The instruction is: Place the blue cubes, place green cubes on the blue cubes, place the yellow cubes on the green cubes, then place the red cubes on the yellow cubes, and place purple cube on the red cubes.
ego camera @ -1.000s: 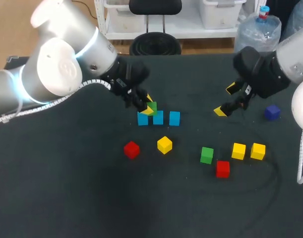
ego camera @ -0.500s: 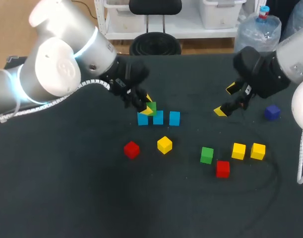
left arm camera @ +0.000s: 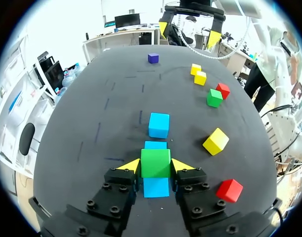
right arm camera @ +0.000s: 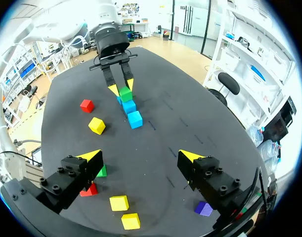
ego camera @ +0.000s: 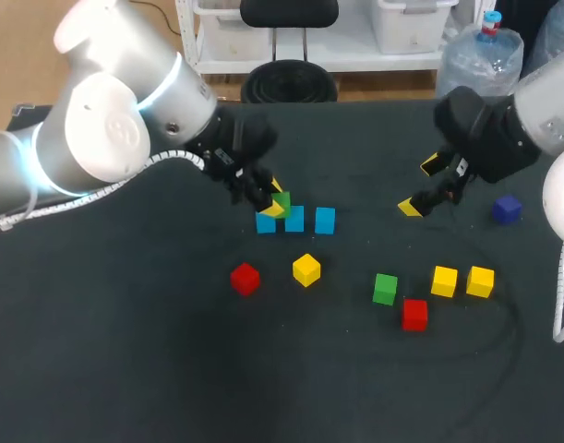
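Three blue cubes [ego camera: 294,220] lie in a row mid-table. My left gripper [ego camera: 272,197] is shut on a green cube [left arm camera: 155,163], which sits between its yellow tips over the seam of the two left blue cubes [left arm camera: 155,188]; I cannot tell whether it touches them. The third blue cube [left arm camera: 159,125] lies just ahead. My right gripper [ego camera: 420,185] hangs open and empty at the right, its fingertips [right arm camera: 190,157] wide apart. A second green cube [ego camera: 385,288], three yellow cubes [ego camera: 306,269] [ego camera: 444,281] [ego camera: 480,281], two red cubes [ego camera: 246,278] [ego camera: 414,314] and a purple cube [ego camera: 507,209] lie loose.
The loose cubes are spread across the front and right of the dark table [ego camera: 125,351]. The purple cube lies near the right edge, beside my right arm. The front left of the table holds no objects.
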You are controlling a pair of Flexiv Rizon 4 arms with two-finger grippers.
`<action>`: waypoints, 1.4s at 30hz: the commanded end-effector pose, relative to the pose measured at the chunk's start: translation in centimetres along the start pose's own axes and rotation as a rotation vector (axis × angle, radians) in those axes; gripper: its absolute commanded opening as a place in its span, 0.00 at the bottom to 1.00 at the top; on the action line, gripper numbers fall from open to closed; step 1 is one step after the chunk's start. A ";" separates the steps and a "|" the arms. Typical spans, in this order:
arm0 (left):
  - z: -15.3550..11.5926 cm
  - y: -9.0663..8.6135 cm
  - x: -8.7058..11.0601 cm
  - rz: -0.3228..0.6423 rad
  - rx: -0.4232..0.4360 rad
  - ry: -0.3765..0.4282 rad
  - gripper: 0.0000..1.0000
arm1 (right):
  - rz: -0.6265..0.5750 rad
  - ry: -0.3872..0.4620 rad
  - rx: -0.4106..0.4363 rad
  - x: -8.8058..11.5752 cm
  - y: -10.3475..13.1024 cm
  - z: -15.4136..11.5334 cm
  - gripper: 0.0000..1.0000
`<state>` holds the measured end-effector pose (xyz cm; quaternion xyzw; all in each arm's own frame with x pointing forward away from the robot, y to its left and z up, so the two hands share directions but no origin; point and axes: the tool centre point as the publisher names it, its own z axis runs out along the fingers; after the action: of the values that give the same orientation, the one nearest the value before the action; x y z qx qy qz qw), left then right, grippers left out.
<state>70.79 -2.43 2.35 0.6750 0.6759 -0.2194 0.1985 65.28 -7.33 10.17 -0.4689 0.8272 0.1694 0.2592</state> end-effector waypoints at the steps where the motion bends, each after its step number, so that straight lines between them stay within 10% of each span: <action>1: -0.1 -0.2 0.1 -0.003 -0.003 0.003 0.00 | 0.001 0.001 0.005 0.0 0.1 0.0 1.00; 12: -0.1 -0.1 -0.1 0.000 -0.001 0.002 0.00 | 0.001 0.001 0.005 0.0 0.1 0.0 1.00; 17: -0.1 -0.1 -0.1 -0.002 0.002 0.004 0.50 | 0.001 0.001 0.005 0.0 0.1 0.0 1.00; 20: -0.1 -0.2 -0.1 -0.005 0.005 0.004 1.00 | 0.001 0.001 0.005 0.0 0.1 0.0 1.00; 42: -3.0 -0.3 -1.1 -0.120 0.013 -0.034 1.00 | 0.001 0.001 0.005 0.0 0.1 0.0 1.00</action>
<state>70.79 -2.41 5.23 0.6346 0.7086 -0.2427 0.1906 65.28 -7.32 10.17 -0.4690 0.8272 0.1694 0.2592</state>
